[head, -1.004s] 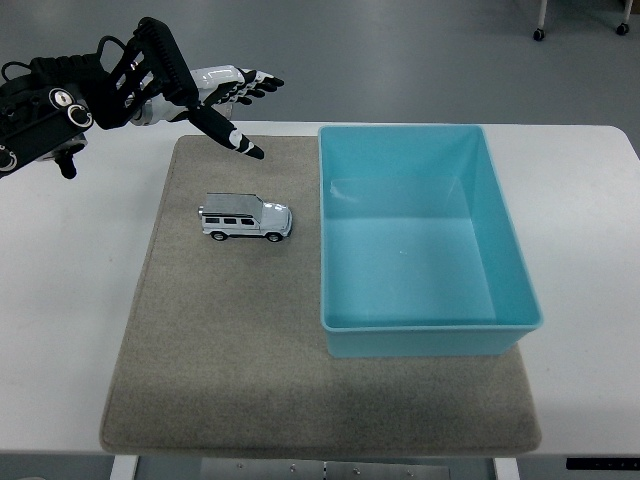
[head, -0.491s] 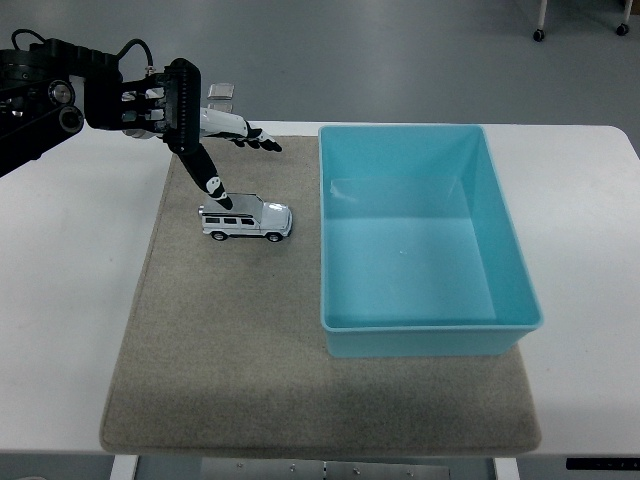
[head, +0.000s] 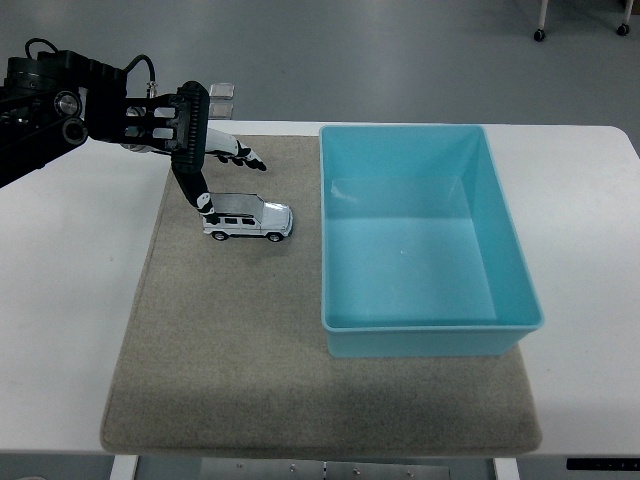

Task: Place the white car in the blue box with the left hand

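The left robot hand (head: 205, 165) hung over the rear of the white car (head: 248, 218), fingers spread and clasping nothing, its thumb tip at the car's back end. The car sat on the grey mat (head: 230, 340) on the worktop (head: 70, 300), left of the blue box (head: 505, 250).

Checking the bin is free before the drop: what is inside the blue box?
Nothing shows inside the blue box; its floor is bare. The white car sits on the grey mat to its left, with the left hand above it. Nothing covers the interior.
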Robot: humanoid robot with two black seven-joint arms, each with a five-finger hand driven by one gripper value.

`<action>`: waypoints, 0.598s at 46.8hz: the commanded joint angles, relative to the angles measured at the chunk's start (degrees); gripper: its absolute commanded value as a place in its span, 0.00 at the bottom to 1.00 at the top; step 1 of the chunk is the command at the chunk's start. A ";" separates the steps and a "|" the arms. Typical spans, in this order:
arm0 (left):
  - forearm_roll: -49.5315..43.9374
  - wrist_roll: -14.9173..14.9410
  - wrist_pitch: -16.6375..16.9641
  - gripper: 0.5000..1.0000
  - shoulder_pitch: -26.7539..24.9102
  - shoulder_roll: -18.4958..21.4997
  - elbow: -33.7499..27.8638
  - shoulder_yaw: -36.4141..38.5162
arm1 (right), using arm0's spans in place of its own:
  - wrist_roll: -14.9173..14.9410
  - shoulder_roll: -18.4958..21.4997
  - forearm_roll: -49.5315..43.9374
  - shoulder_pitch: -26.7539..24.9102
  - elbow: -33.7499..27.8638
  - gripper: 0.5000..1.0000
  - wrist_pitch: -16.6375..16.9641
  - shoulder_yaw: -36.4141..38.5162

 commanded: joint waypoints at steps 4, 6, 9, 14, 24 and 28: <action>-0.37 0.54 0.03 0.99 0.03 -1.03 0.01 -0.01 | 0.07 0.00 0.00 0.03 0.00 0.87 0.00 0.00; -0.37 0.54 0.12 0.99 0.03 -1.21 0.01 -0.01 | -0.02 0.00 0.00 0.02 0.00 0.87 0.00 0.00; -0.37 0.54 0.03 0.99 0.03 -1.73 0.01 -0.01 | -0.02 0.00 0.00 0.03 0.00 0.87 0.00 0.00; -0.11 0.63 0.12 0.99 0.20 -2.18 0.10 -0.01 | 0.07 0.00 0.00 -0.06 0.00 0.87 0.00 0.00; 0.59 0.72 0.65 0.98 1.43 -4.37 1.68 0.08 | 0.07 0.00 0.00 0.03 0.00 0.87 0.00 0.00; 0.68 0.98 0.91 0.97 1.52 -4.55 1.95 0.08 | 0.07 0.00 0.00 0.02 0.00 0.87 0.00 0.00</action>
